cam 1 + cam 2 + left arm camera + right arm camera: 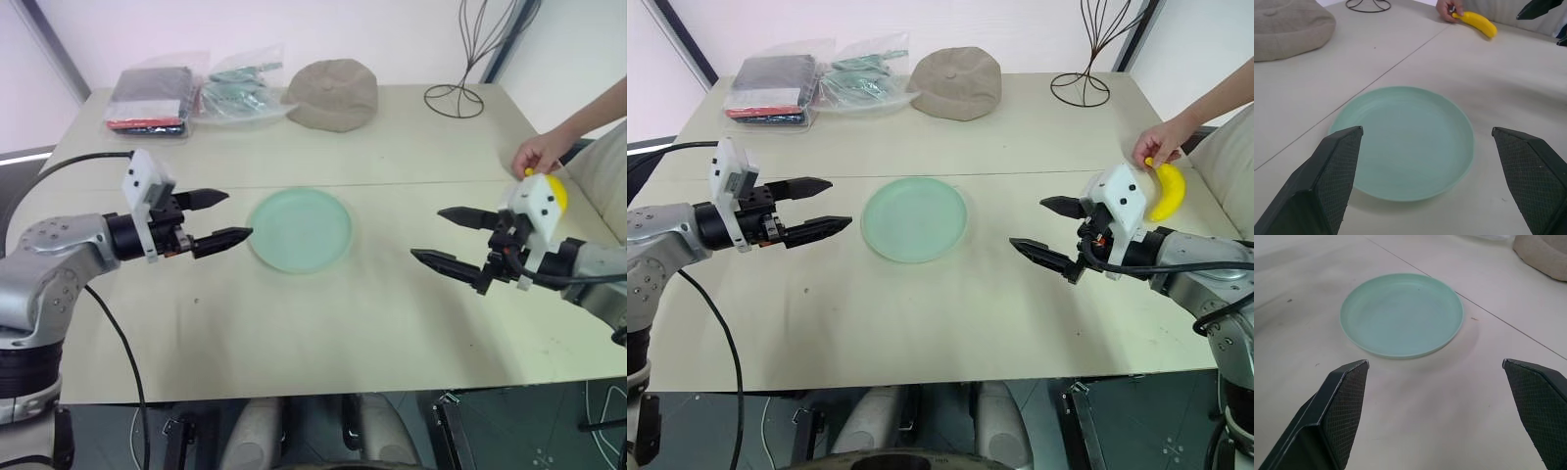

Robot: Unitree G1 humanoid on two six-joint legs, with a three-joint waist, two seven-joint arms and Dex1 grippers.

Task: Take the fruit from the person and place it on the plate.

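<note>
Fingers of the left gripper (830,206) stood spread apart with nothing between them, the arm held above the left part of the table (921,323) and the black tips aimed rightward toward the plate (914,218). Far behind that arm, at the table's far left, lay two clear plastic bags: one (772,88) holding dark folded material with a red edge, the other (860,76) holding green items. Right of the bags sat a tan rounded cap (956,83).

The pale mint-green plate lay flat at the table's centre, empty, just right of the left gripper's tips and well left of the right gripper (a seam line in the tabletop ran just past its far edge). At the far edge, right of the cap, stood a black wire stand (1084,86) with a ring base.

The right gripper (1038,229) was likewise wide open and empty, its two black fingers pointing leftward toward the plate from above the right part of the table. Beyond its white wrist housing, near the table's right edge, the person's hand (1161,142) reached in from the right and pinched the far end of the banana (1169,190). The yellow fruit lay curved on or just above the tabletop (contact could not be told), beside the right arm but apart from its fingertips, and well right of the plate.
</note>
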